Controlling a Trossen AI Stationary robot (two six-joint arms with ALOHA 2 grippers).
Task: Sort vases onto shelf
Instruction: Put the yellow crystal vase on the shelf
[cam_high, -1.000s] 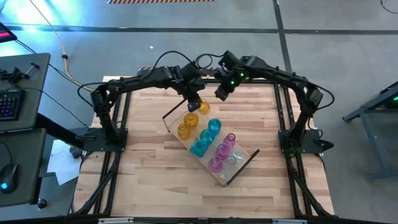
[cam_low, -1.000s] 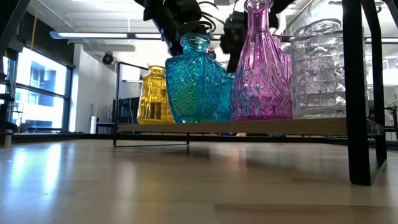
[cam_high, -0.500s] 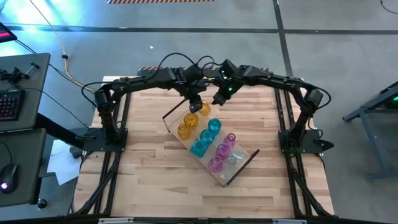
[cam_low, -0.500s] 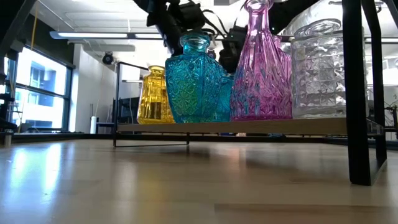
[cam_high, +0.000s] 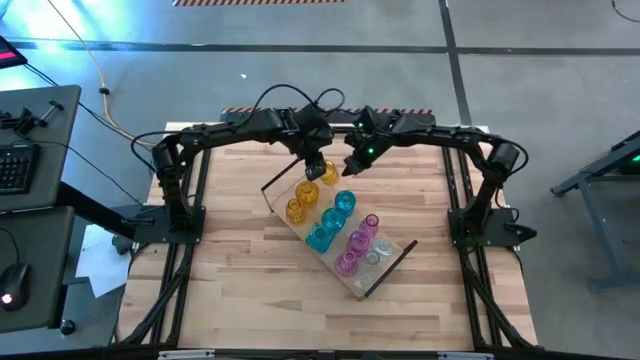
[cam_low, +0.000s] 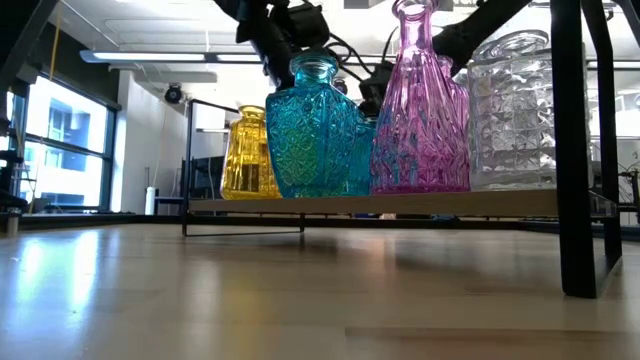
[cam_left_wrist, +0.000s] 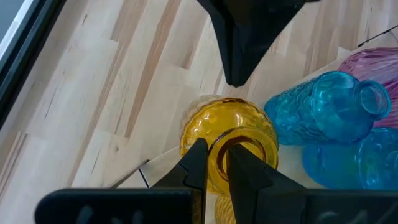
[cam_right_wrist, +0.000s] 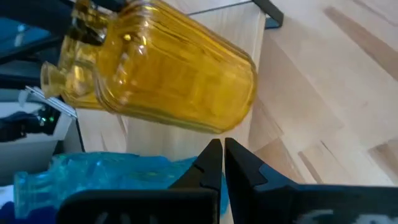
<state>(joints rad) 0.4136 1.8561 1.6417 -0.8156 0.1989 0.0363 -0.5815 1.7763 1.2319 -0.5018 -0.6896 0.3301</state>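
Observation:
The light-wood shelf (cam_high: 385, 262) lies slantwise on the table and carries amber (cam_high: 295, 208), teal (cam_high: 343, 203), pink (cam_high: 358, 238) and clear (cam_high: 375, 257) vases standing on their bases. My left gripper (cam_high: 314, 167) is over the shelf's far end, shut on a ribbed amber vase (cam_left_wrist: 229, 127). My right gripper (cam_high: 352, 164) is just right of that vase with its fingers shut. Their tips (cam_right_wrist: 217, 149) point at the vase's lower body (cam_right_wrist: 180, 81). In the low view the held vase is hidden behind the teal vase (cam_low: 312, 130). My left gripper pinches the amber vase's mouth rim (cam_left_wrist: 214, 144) from above, pointing down, with one finger inside the mouth and one outside. The vase is tilted below the fingers, over the shelf's far end; whether its base rests on the board cannot be told. My right gripper's shut fingertips are very near the vase's lower side; I cannot tell whether they touch it.
The slatted tabletop (cam_high: 240, 290) has free room left of and in front of the shelf. Black frame loops (cam_high: 390, 272) stand at the shelf's ends. Teal vases (cam_left_wrist: 329, 106) crowd close beside the held vase. A desk with a keyboard (cam_high: 15, 165) is off the table's left.
My right gripper has come down and toward the table's left and near side, closing in on the amber vase held by my left gripper. The left gripper and the vase have stayed almost in place.

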